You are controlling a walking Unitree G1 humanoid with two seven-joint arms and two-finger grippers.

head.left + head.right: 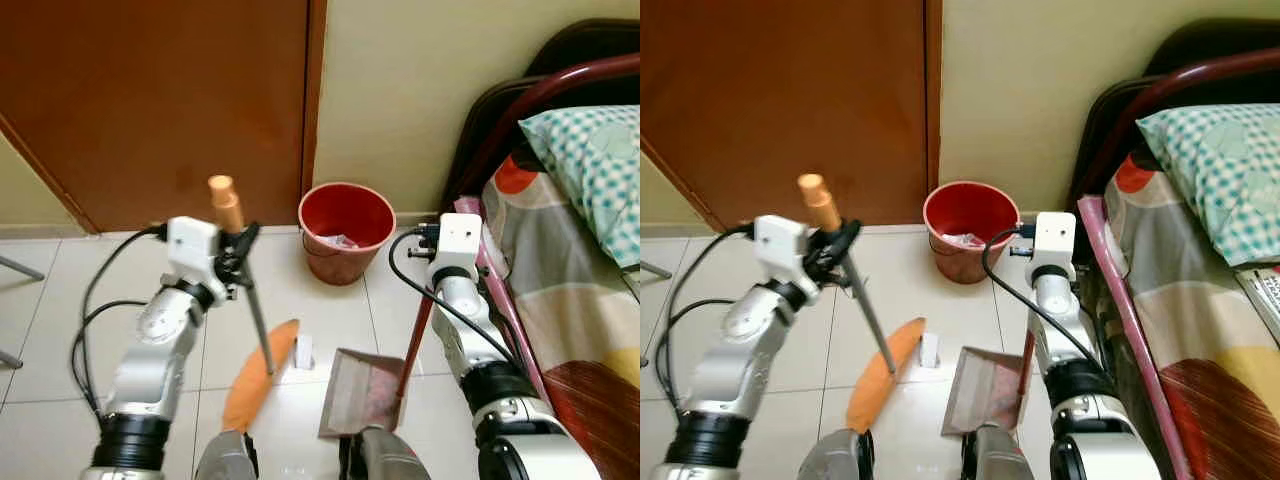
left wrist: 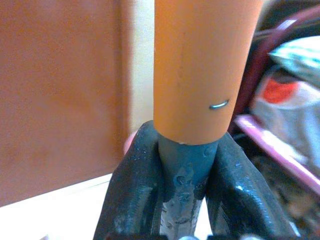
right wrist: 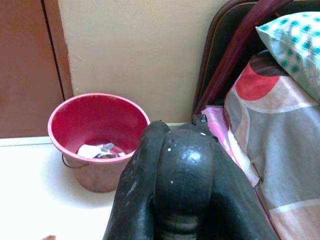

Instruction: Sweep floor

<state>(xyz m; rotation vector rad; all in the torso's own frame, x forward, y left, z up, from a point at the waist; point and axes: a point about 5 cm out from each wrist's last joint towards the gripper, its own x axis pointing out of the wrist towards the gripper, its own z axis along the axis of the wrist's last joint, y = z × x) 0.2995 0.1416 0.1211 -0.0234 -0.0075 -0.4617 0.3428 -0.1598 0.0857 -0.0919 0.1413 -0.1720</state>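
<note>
A bucket (image 1: 346,230) is set against the wall at twelve o'clock, a door (image 1: 160,100) at eleven and a bed (image 1: 570,250) at three, while a broom head (image 1: 262,375), a small scrap (image 1: 304,350) and a dustpan (image 1: 360,392) are ranged left to right on the floor (image 1: 50,300) before the bucket.

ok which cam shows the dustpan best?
Left eye view: the dustpan lies whole on the tiles, its red handle rising to the right gripper. Right eye view shows it too, from a slightly shifted angle. The right wrist view looks past its own fingers at the red bucket.
</note>
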